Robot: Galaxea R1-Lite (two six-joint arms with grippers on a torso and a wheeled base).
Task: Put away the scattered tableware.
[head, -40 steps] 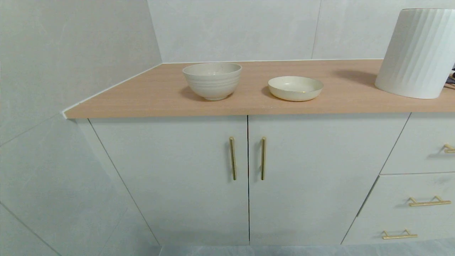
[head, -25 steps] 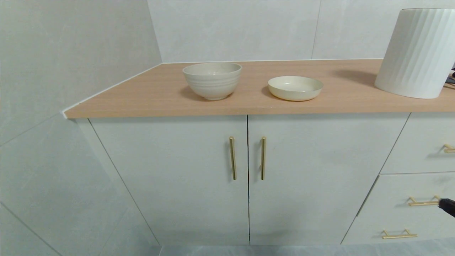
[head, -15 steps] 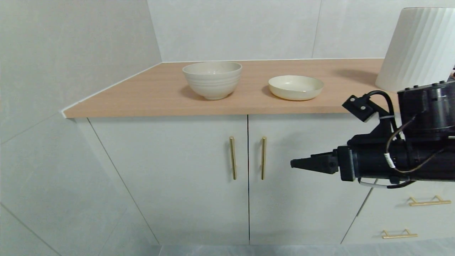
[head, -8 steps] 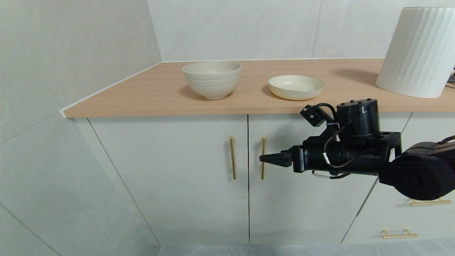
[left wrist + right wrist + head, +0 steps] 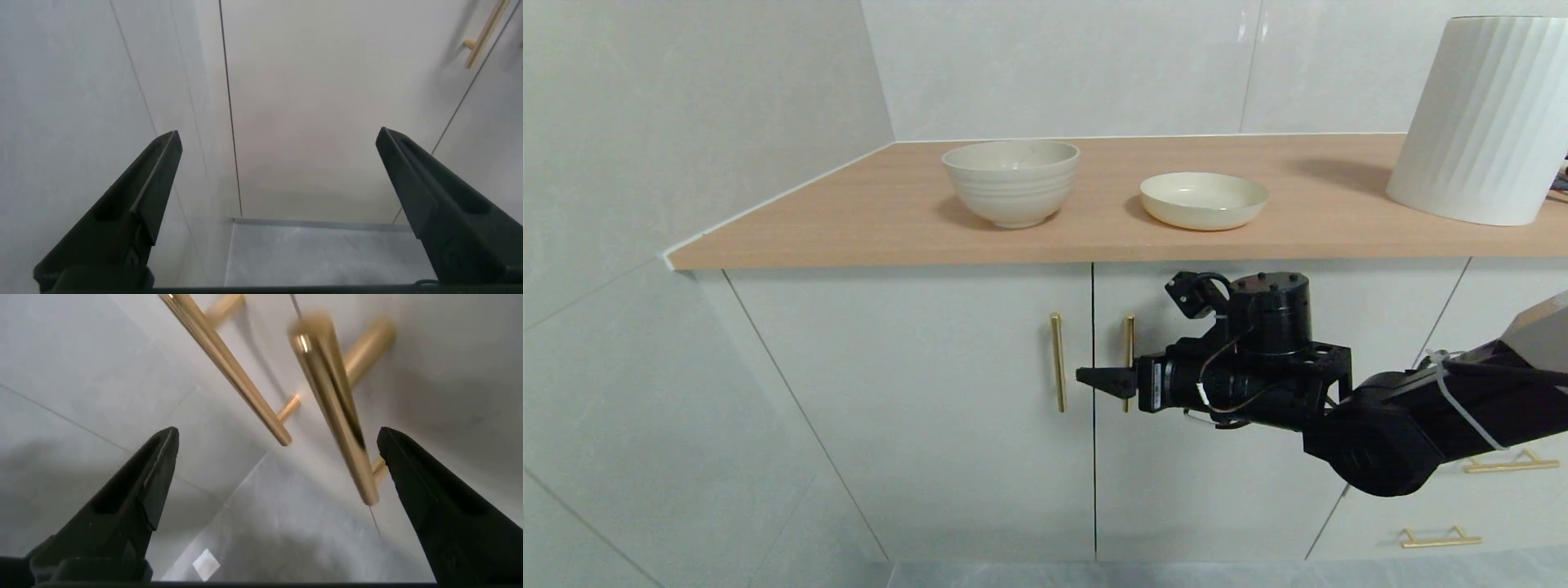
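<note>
A ribbed beige bowl (image 5: 1010, 184) and a shallow cream plate (image 5: 1203, 200) stand on the wooden counter (image 5: 866, 229). Below it, two white cabinet doors meet at a seam, each with an upright gold handle: the left door handle (image 5: 1058, 363) and the right door handle (image 5: 1129, 359). My right gripper (image 5: 1092, 377) is level with these handles, its tip in front of the seam. In the right wrist view that gripper (image 5: 276, 439) is open, with one gold handle (image 5: 335, 408) close between the fingers and the other (image 5: 229, 367) beside it. My left gripper (image 5: 274, 139) is open and holds nothing, facing a white door low down.
A tall white ribbed container (image 5: 1482, 122) stands at the counter's right end. Drawers with gold handles (image 5: 1507, 465) sit to the right of the doors. A tiled wall closes the left side. Grey floor (image 5: 310, 253) runs below the cabinet.
My right arm has come in from the right and moved left, until its tip is at the door handles. Bowl and plate have not moved.
</note>
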